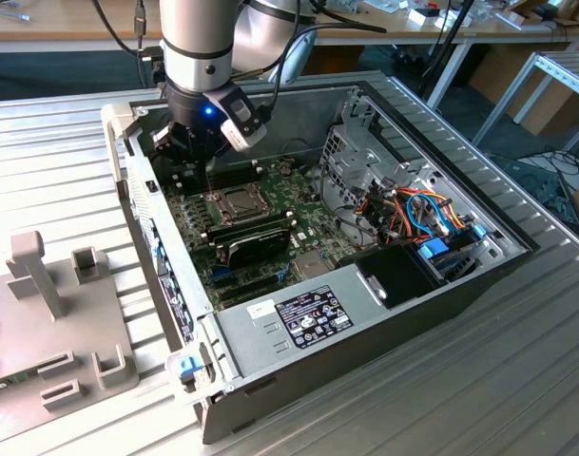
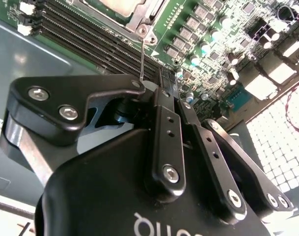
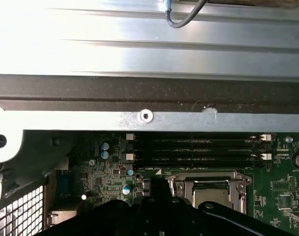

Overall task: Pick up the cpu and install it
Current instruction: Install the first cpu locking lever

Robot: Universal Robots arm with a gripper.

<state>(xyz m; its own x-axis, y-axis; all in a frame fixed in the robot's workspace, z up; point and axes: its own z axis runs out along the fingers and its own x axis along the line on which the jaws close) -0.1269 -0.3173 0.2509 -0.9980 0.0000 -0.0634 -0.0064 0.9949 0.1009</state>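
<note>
**Gripper Positioned Over Motherboard at Rear of Open Case**

While the arm hangs over the far corner of the open computer case [image 1: 517, 249], its gripper [image 1: 196, 152] sits low above the motherboard [image 1: 270, 249], just beyond the CPU socket as seen in the exterior view. In the second wrist view the gripper [image 2: 171, 91] shows its two black fingers [image 2: 161, 128] drawn together, tips meeting with no gap and nothing visible between them.

The cpu [image 1: 236, 200] lies seated in the socket, its dull silver top showing inside the hinged metal socket frame [image 1: 234, 202]. The first wrist view shows the same frame [image 3: 208, 186] close under the gripper body, with a pale strip of the cpu [image 3: 213, 195] visible within it. The second wrist view catches a corner of the cpu [image 2: 123, 6] and the frame [image 2: 139, 22] at the picture edge.

Black memory slots [image 3: 196, 147] run in parallel rows between the socket and the case wall [image 3: 139, 117]. A dark heatsink [image 1: 256, 243] sits on the board on the near side of the socket. Toward the exterior view's right, a drive cage [image 1: 351, 157] and a bundle of orange and blue cables [image 1: 417, 211] occupy the case. A power supply [image 1: 303, 318] fills the near corner. The case rests on a ribbed metal surface [image 1: 517, 380], with a grey fixture [image 1: 42, 313] at the exterior view's left.
</note>
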